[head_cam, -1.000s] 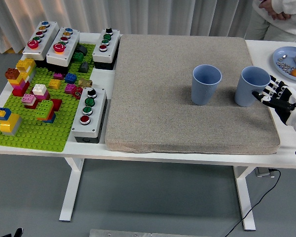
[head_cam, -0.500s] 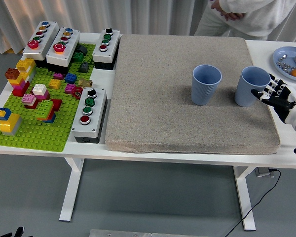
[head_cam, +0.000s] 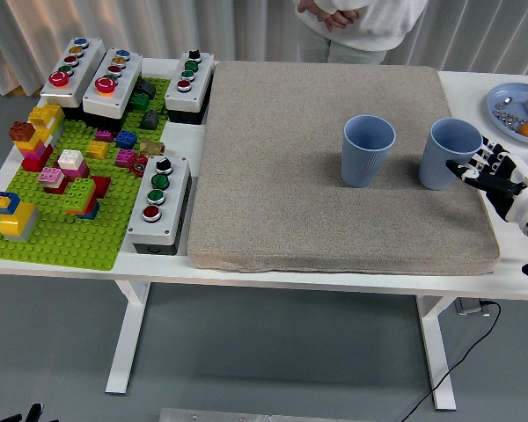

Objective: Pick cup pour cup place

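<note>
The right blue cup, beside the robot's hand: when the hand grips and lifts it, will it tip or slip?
The right blue cup is tall and narrows toward its base, so a sideways push could tip it. It sits on a soft grey mat, which probably steadies it less. Its ribbed wall may help the right hand grip.

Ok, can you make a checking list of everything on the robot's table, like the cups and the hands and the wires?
Surface: white table with a grey mat on it.
Job's things: two blue cups, left cup and right cup, upright on the mat, apart.
Clutter: green brick plate with colored bricks, four button boxes, blue plate with small items.
Hands: right hand beside the right cup, fingers spread, grasp not closed; left hand only fingertips seen, at the bottom left edge.
Cables: black cable on the floor.
Surroundings: curtain, a person at the far side.
</note>
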You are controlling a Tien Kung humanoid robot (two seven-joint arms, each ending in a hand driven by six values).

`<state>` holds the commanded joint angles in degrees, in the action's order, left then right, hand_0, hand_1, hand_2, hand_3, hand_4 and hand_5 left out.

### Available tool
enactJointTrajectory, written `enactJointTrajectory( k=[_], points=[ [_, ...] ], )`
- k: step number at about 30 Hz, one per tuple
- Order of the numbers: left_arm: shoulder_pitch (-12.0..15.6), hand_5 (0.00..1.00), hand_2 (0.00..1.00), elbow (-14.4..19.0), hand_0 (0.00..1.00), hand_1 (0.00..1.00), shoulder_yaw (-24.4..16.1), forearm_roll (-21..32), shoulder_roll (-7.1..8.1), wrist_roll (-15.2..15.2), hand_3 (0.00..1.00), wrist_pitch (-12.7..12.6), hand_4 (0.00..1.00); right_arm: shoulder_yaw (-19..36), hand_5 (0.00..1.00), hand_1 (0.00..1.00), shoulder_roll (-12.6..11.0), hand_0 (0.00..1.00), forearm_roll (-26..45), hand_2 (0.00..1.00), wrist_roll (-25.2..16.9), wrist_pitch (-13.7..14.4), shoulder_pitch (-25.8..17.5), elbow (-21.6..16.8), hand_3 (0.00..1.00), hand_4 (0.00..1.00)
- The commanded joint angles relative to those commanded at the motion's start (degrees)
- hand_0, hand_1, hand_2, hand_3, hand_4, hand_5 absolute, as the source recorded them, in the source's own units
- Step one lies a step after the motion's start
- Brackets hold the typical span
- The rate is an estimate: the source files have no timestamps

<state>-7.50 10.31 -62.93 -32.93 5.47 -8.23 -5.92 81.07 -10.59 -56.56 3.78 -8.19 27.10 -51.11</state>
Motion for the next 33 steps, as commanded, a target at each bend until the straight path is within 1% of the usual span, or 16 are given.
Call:
enactJointTrajectory(
  k=[33],
  points=[
    [-0.06,0.998,0.74,0.0,0.689,0.711,0.8,0.27,-0.05,0.01,0.656,0.12,0.488,-0.61,0.311,0.876,1.35,0.937,-0.03,0.921,0.0,0.36,0.39,0.92,0.926,0.819]
  ],
)
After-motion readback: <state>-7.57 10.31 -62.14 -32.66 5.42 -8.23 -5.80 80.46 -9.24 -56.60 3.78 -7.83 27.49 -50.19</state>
